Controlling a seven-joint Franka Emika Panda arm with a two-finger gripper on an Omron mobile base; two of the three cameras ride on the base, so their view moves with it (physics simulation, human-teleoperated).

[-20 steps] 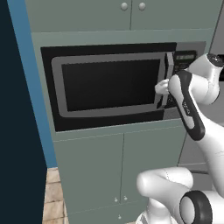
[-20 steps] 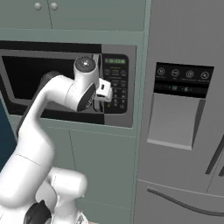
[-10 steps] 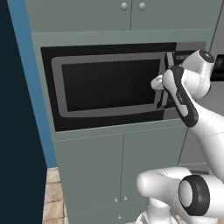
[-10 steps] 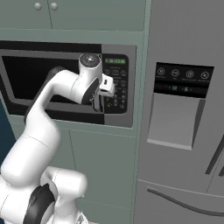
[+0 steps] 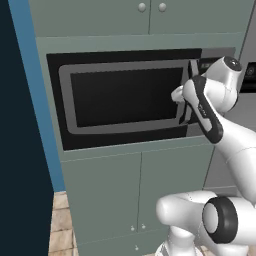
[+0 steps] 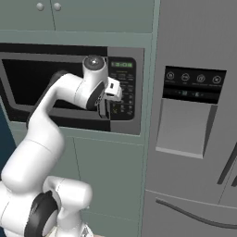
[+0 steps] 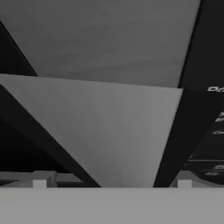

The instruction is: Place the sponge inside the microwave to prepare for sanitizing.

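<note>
Kitchen wall here: grey-green cabinets [image 5: 105,190] under us, a fridge [image 6: 194,120] off to the claw's right with its dispenser panel, and the microwave [image 5: 125,97] built in between.

So compared to a second ago we've pushed the arm in and up a bit, and the claw [image 6: 105,107] now sits right at the door's right edge, just beside the keypad [image 6: 122,92] with its green display. In the left view the door handle [image 5: 188,92] is right by the claw [image 5: 184,107]. From the hand camera, the two tips [image 7: 40,180] sit well apart at the bottom with a grey slab between them, so we'd call the claw open and straddling the handle or door edge, not gripping anything yet. Can't tell for sure if it's touching.

The door looks closed or barely cracked. We can't spot the sponge from here, so our guess is we're on the door-opening step, with fetching and placing to come.
</note>
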